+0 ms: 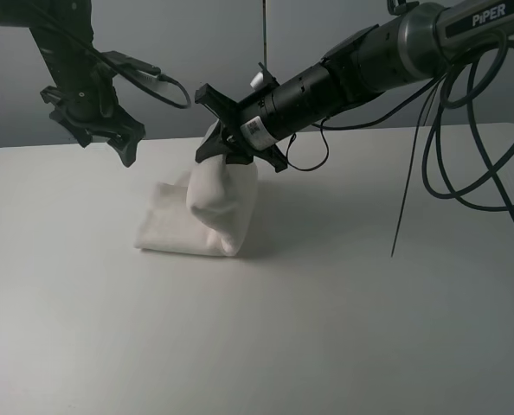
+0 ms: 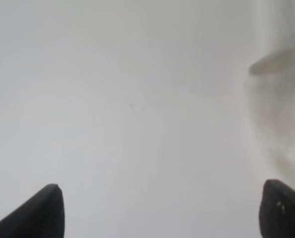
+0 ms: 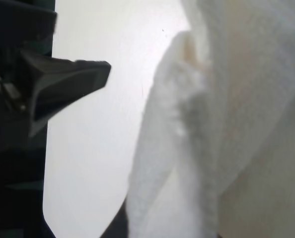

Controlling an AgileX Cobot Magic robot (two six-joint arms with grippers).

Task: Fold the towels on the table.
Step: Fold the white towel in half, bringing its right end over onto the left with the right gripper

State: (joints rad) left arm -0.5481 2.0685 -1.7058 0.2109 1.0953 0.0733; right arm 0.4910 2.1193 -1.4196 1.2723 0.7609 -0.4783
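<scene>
Towel: I see the white terry towel (image 1: 196,220) bunched toward the table's (image 1: 343,328) far edge, one part lifted.
Right gripper (image 1: 227,138): pinching that raised fold.
Left gripper (image 1: 110,130): spread, empty, hovering near the far-left corner.
Progress: I judge it partly folded; laying over and flattening remain.

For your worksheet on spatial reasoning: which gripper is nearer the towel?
Right. The right gripper is at the towel, lifting its upper part off the table. The left gripper hangs open and apart, up to the towel's left.
</scene>
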